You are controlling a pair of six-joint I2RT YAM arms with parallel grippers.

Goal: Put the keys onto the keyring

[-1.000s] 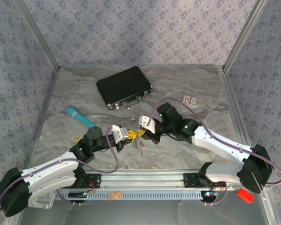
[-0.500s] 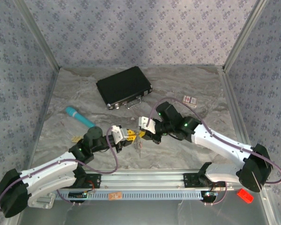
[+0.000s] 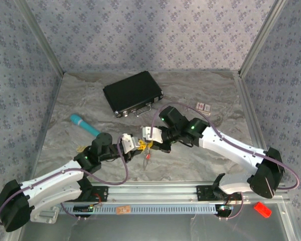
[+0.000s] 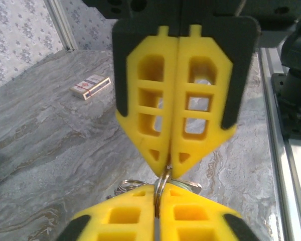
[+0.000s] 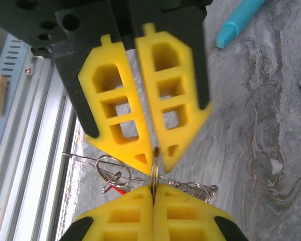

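Where the two arms meet, on the near side of the black case [image 3: 133, 93], the left gripper [image 4: 157, 198], still slightly open, is tip to tip with the right gripper, which is clamped on the keyring [image 5: 154, 170]. I can see little more of it than a thin edge between the yellow pads [image 5: 185, 216]. The keys [image 3: 148, 156] hang from it, one red-headed, the rest a tangle of wire loops, half hidden and too small to count.
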